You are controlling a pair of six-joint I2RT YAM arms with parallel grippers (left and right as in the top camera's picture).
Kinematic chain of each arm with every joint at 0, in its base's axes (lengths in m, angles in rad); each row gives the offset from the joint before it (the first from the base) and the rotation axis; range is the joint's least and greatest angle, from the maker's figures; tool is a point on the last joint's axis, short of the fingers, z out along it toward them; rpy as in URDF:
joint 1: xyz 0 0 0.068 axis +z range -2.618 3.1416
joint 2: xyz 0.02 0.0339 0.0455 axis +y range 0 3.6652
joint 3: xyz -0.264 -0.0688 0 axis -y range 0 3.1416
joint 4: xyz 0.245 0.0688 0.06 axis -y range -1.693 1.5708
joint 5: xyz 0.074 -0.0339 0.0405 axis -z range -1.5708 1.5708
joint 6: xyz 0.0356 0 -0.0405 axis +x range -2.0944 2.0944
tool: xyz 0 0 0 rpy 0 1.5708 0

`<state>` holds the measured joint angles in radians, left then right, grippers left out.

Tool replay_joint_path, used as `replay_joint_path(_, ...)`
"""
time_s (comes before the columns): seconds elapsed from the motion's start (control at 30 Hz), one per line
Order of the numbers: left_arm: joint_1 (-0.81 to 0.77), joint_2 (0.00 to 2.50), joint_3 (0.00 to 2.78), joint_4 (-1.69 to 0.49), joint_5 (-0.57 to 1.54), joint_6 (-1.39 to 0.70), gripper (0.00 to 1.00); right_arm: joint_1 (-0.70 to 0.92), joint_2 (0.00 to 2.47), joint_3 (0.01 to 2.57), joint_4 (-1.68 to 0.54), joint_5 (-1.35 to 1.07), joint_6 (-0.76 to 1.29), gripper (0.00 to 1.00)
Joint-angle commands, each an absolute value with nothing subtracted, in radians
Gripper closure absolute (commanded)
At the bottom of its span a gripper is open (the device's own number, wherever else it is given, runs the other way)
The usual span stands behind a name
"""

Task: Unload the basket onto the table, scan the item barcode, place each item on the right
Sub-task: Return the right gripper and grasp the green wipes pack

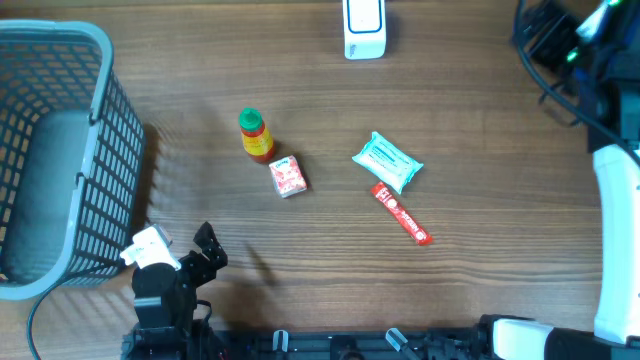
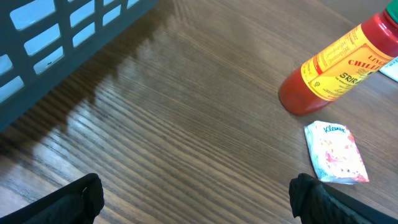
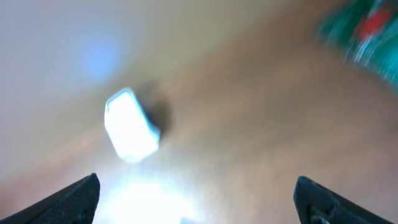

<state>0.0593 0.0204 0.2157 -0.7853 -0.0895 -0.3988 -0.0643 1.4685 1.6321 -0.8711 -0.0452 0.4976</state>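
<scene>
Both spread, empty: left claw (image 2: 199, 202) near left, facing sauce bottle (image 2: 336, 65) and packet (image 2: 334, 154); right claw (image 3: 199, 199) far right; goods lie apart on the tabletop (image 1: 480, 285), likely for single picks toward the far scanner (image 1: 363, 28).

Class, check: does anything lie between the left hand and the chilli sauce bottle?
Nothing visible does. Only bare wooden table separates the open left hand from the chilli sauce bottle. The small tissue packet lies just beside the bottle, off that line.

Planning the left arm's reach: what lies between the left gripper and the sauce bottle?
Overhead, only bare table separates the left gripper from the sauce bottle.
</scene>
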Motion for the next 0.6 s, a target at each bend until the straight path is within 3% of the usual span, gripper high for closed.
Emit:
replay_joint_path(0.0,0.06,0.015,0.211,-0.783,-0.103,-0.398,0.0,0.02,1.519,1.601,-1.093,-0.171,0.608,0.0)
replay_joint_path(0.1,0.06,0.015,0.211,-0.783,-0.103,-0.398,0.0,0.085,1.539,1.513,-1.237,-0.171,0.707,0.0)
replay_joint_path(0.2,0.06,0.015,0.211,-0.783,-0.103,-0.398,0.0,0.155,1.542,1.331,-1.144,-0.171,0.744,0.0)
replay_joint_path(0.27,0.06,0.015,0.211,-0.783,-0.103,-0.398,0.0,0.178,1.546,1.227,-1.044,-0.171,0.813,0.03)
replay_joint_path(0.37,0.06,0.015,0.211,-0.783,-0.103,-0.398,0.0,0.2,1.555,1.044,-0.807,-0.191,0.926,0.21)
replay_joint_path(0.57,0.06,0.015,0.211,-0.783,-0.103,-0.398,0.0,0.206,1.556,0.784,-0.366,-0.276,0.944,0.27)
